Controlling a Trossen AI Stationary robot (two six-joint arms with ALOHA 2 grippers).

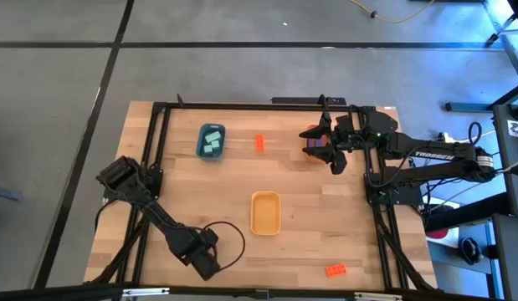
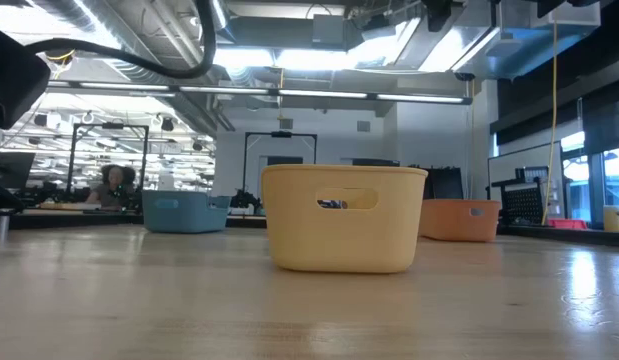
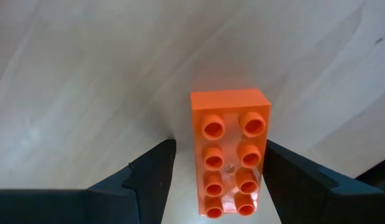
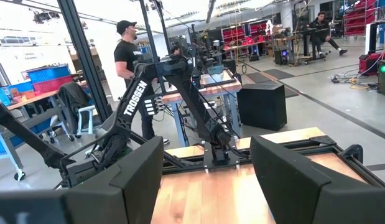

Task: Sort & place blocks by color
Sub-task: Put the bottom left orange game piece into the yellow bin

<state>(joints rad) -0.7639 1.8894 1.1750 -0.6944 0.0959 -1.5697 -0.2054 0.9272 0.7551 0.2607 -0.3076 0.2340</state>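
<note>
Two arms share my wooden worktop (image 1: 309, 242), which carries a yellow tray (image 1: 265, 212) in the middle, a blue tray (image 1: 211, 141) toward the far left with mint-green blocks (image 1: 212, 140) inside, and an orange tray (image 2: 459, 220) partly hidden by my right arm in the high camera. My left hand (image 3: 214, 180) hangs low at the near edge with its fingers spread wide on either side of an orange-red block (image 3: 231, 149) lying studs-up on the wood, not squeezing it, while my right hand (image 1: 330, 150) sits at the far right, fingers parted and gripping nothing I can see. Smaller still, one more orange-red block (image 1: 260, 142) lies beside the blue tray and another (image 1: 335, 270) near the front right corner.
</note>
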